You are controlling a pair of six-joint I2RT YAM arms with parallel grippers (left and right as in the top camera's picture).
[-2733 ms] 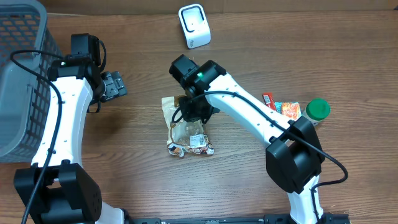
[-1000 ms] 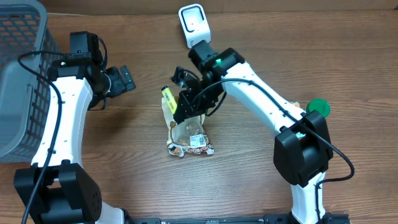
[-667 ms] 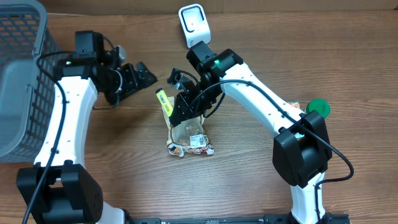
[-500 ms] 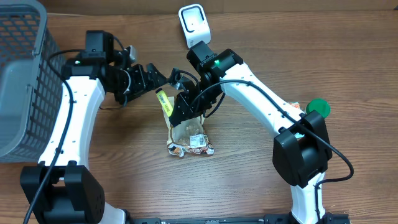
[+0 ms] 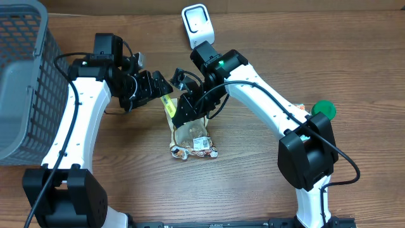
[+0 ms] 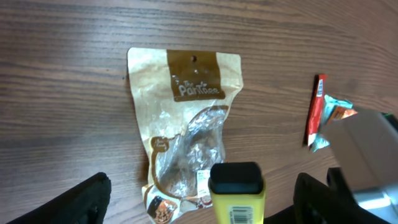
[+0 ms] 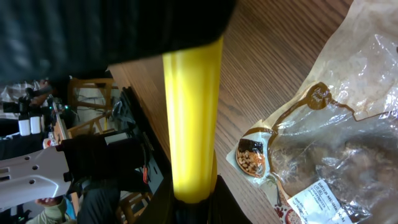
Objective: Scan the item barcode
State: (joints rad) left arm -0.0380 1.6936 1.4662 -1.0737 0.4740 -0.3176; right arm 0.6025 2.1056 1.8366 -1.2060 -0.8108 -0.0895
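**A:** How far along is the scan?

**B:** Partway, I'd say. Starting from the left, the grey basket (image 5: 19, 76) stands at the edge of the counter (image 5: 253, 183) and plays no part here. Next is the left hand (image 5: 159, 87). Its 2 fingers (image 6: 87, 198) are spread wide, 1 on each side of the yellow tube (image 5: 168, 106), and as far as I can see they touch nothing.

**A:** So the tube is the item?

**B:** It looks that way. It is up off the counter, above the top of the snack pouch (image 5: 190, 136), which lies flat. The right hand (image 5: 180, 110) is clamped tight on the end away from the cap.

**A:** What does the tube look like?

**B:** It has a slim, bright yellow body and a black cap. From the left wrist I can see a white label with bars on it, just below the cap. It looks rigid and smooth.

**A:** And the scanner?

**B:** The white scanner (image 5: 197, 25) stands at the far edge, well apart from the tube. My guess is that picking up the item is done. Turning the label towards the scanner and the scan itself are both left. Further right there are a green lid (image 5: 323, 110), a red wrapper and a colourful snack pack.
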